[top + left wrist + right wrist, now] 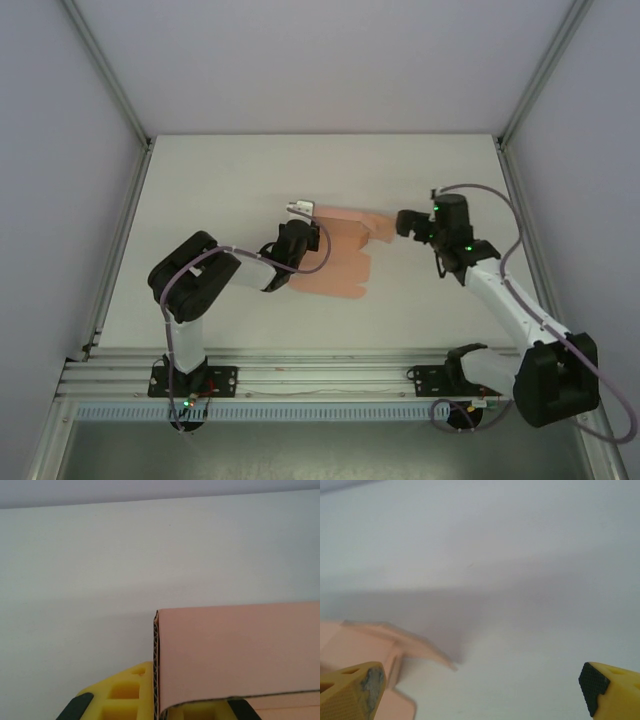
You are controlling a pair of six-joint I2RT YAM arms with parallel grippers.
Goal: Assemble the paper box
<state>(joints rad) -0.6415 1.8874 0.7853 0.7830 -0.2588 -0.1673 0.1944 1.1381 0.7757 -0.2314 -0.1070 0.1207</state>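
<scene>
Two wrist views: left gripper (161, 706) clamps paper box (235, 650), right gripper (480, 687) spread wide.

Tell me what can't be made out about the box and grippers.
Left gripper open or shut: in the left wrist view the box covers the gap, and the bottom edge crops its fingers.
Box creases: too small in the top view.
Right wrist view: the left edge crops the box.

Overhead, wrist close-ups; shared paper box (338, 268)
</scene>
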